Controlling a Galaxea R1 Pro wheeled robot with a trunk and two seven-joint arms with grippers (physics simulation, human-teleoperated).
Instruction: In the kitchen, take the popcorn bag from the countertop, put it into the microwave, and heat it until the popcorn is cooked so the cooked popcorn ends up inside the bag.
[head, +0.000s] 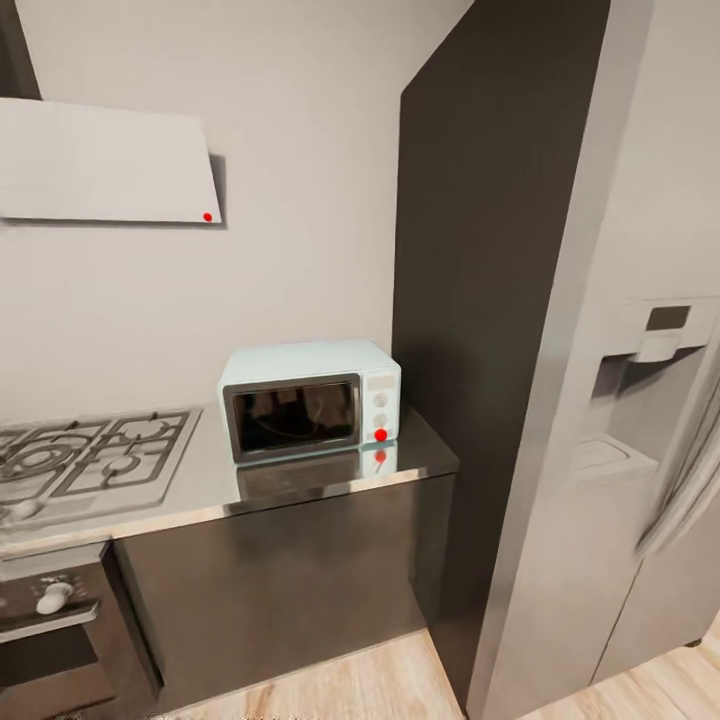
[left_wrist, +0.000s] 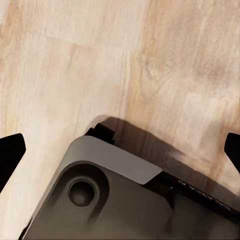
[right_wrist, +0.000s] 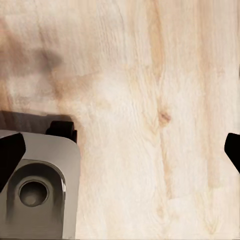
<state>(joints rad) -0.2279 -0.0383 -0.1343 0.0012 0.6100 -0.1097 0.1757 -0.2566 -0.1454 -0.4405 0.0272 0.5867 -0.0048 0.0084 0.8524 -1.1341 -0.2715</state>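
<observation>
At the near edge of the head view a strip of pale wooden floor (head: 330, 690) is seen, and just above it the dark brown cabinet fronts (head: 280, 590) under the glossy grey countertop (head: 200, 490). The pale mint-blue microwave (head: 310, 398) is set on that countertop against the grey wall, its dark glass door shut, two white knobs and a red dot stacked on its panel, and its front mirrored in the slab. No lettering can be read on it. A gas hob (head: 90, 462) is sunk into the counter beside it, with a steel oven (head: 50, 620) below. A pale hood (head: 105, 165) bearing a red dot is fixed higher on the wall. A tall grey refrigerator (head: 620, 420) with a dispenser recess is stood at the counter's other end. In the wrist views, the left gripper (left_wrist: 120, 150) and the right gripper (right_wrist: 120, 150) are shown with dark fingertips spread wide and nothing between them, above wooden floor and a grey corner of the robot's base (left_wrist: 115, 195).
</observation>
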